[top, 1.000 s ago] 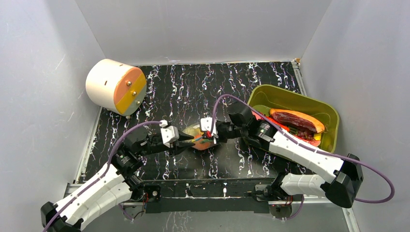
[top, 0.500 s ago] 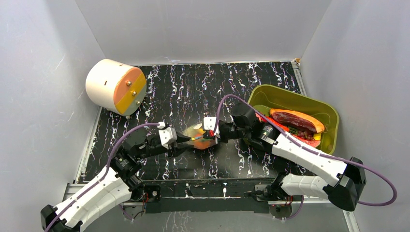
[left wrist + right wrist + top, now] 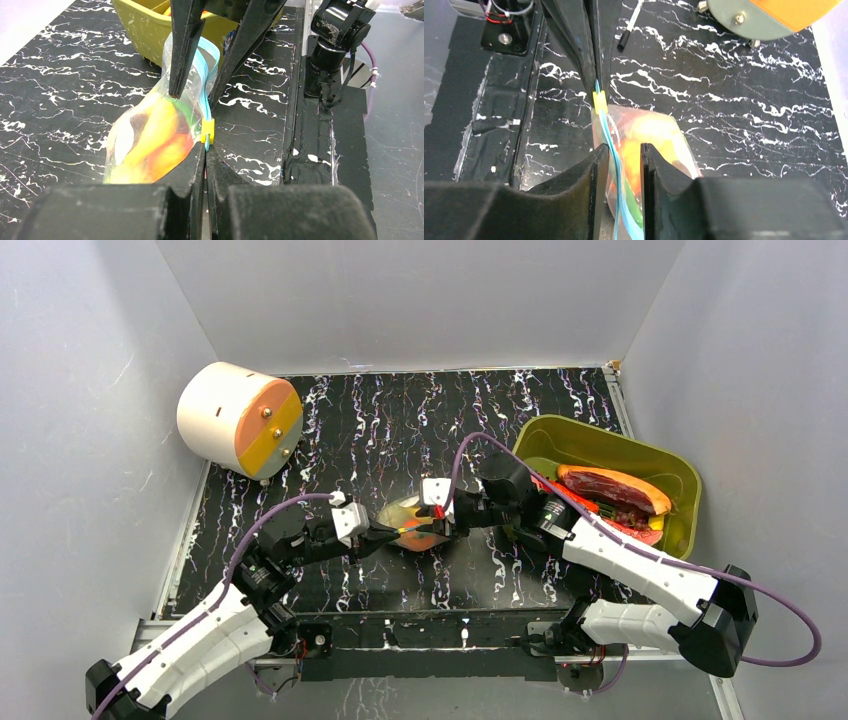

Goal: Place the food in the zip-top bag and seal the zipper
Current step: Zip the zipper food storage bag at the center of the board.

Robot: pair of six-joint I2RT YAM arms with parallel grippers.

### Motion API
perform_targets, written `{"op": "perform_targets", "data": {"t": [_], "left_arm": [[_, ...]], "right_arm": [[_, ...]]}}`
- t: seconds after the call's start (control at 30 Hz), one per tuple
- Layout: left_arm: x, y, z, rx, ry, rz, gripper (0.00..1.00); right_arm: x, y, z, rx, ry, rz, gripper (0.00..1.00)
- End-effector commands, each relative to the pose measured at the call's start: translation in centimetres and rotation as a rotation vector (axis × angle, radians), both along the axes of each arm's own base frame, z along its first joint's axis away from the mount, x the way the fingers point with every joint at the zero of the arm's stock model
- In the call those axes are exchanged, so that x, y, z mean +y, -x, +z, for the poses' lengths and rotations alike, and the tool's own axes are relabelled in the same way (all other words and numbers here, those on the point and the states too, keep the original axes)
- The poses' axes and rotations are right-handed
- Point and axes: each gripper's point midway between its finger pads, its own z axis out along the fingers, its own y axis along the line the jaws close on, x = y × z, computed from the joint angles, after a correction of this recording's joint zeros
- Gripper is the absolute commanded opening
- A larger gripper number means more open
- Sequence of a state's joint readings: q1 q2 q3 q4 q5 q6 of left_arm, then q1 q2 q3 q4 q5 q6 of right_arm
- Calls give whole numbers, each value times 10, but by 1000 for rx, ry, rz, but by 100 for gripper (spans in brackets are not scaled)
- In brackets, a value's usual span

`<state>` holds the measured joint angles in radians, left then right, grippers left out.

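Observation:
The zip-top bag lies between my two grippers at the table's middle front, with yellow, orange and green food inside it. My left gripper is shut on the end of the teal zipper, just behind its yellow tab. My right gripper is open, its jaws straddling the zipper strip and the bag's top without pinching it. In the top view the left gripper and right gripper face each other across the bag.
The olive-green bin stands at the right with a red-brown slab and red pieces in it, close behind my right arm. A white cylinder with an orange-yellow face lies at the back left. Grey walls close in three sides.
My left gripper has closed on the end of the zipper and my right wrist has shifted a little. The bag is held by my left gripper only.

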<state>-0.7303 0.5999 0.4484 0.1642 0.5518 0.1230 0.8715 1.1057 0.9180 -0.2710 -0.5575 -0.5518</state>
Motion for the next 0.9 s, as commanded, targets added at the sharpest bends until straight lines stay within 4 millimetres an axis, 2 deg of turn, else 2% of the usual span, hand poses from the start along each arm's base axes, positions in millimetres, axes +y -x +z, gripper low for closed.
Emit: {"op": "perform_targets", "data": {"t": [0.0, 0.1, 0.2, 0.3, 0.43, 0.57, 0.73, 0.87], "left_arm": [[-5, 1, 12, -36, 21, -28, 0], [-5, -1, 13, -37, 19, -23, 0], [-5, -2, 14, -41, 22, -17, 0], [-5, -2, 15, -42, 21, -14, 0], [-4, -2, 15, -41, 19, -13, 0], [-3, -2, 15, -45, 20, -6, 0], [-3, -1, 16, -46, 20, -12, 0], [-2, -1, 16, -49, 15, -14, 0]], "right_arm": [[13, 9, 39, -28, -141, 60, 30], [17, 10, 41, -18, -149, 73, 33], [21, 12, 39, -5, -143, 93, 45], [25, 17, 36, 5, -148, 113, 44], [31, 20, 36, 10, -160, 127, 39], [38, 20, 35, 12, -161, 135, 28], [41, 21, 26, 28, -132, 134, 19], [39, 18, 24, 18, -119, 118, 3]]}}
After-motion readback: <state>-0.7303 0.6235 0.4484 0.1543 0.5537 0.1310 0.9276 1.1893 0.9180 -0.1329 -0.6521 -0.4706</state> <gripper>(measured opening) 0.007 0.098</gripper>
